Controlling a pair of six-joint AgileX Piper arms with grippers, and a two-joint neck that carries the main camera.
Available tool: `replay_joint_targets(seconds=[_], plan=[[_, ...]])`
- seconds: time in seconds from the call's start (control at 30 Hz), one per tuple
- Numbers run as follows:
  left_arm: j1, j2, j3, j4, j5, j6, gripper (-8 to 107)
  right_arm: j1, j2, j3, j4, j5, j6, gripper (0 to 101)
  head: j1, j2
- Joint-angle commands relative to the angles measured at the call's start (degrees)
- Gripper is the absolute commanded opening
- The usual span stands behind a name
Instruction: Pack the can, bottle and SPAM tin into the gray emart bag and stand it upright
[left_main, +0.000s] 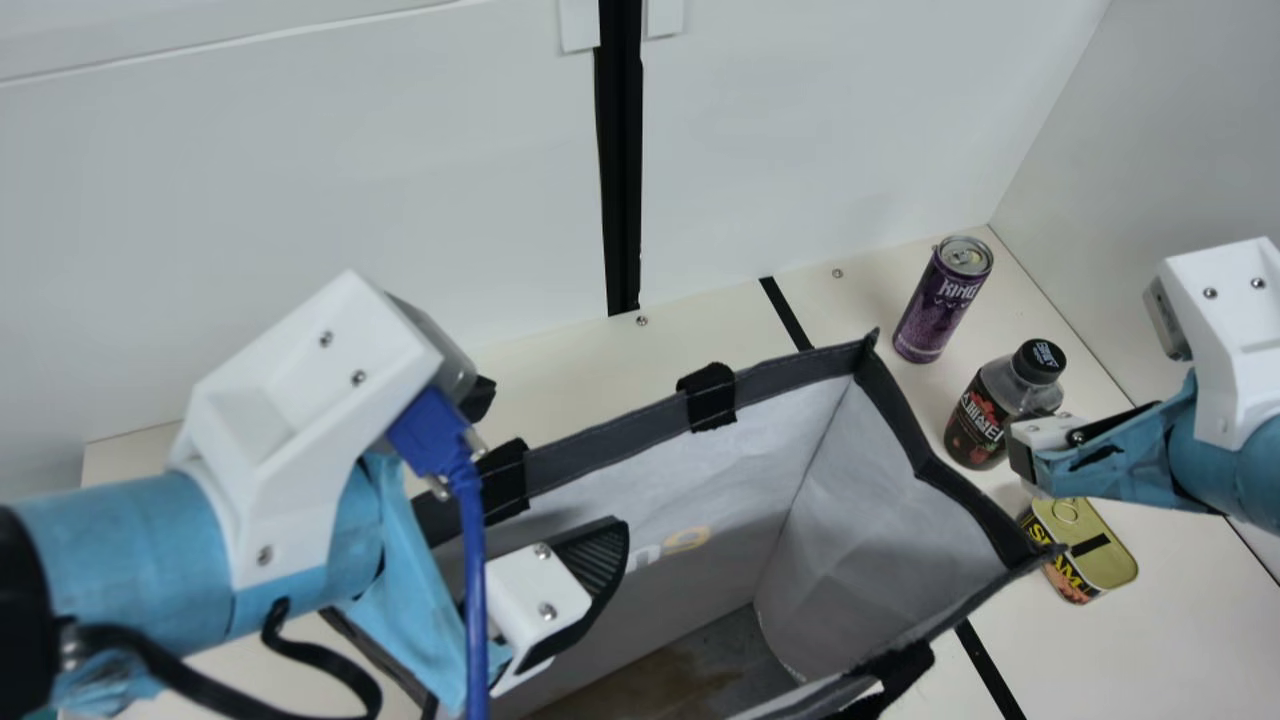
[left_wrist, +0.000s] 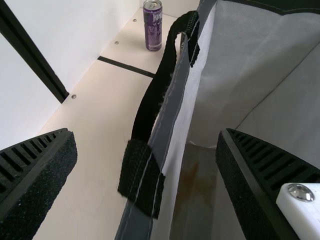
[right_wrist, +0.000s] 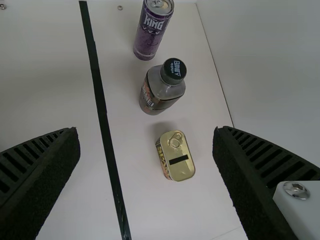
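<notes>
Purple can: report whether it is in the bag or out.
Out. The purple can stands upright on the table, beyond the rim of the gray bag, near the bottle.

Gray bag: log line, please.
bag upright, open | can, bottle, SPAM tin on table outside | left gripper open across rim | right gripper open
</notes>
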Motion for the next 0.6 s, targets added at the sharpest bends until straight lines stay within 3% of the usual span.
replay_joint_targets(seconds=[0.0,0.57], plan=[[-0.3,0.5,-0.3,0.4,0.1,0.2,90,0.0,0.0,0.0,0.0,0.0,0.0,95,-1.3,0.0],[-3.0,5.0,-2.9,4.0,0.1,0.5,90,0.0,0.0,0.0,0.0,0.0,0.0,95,-1.3,0.0]])
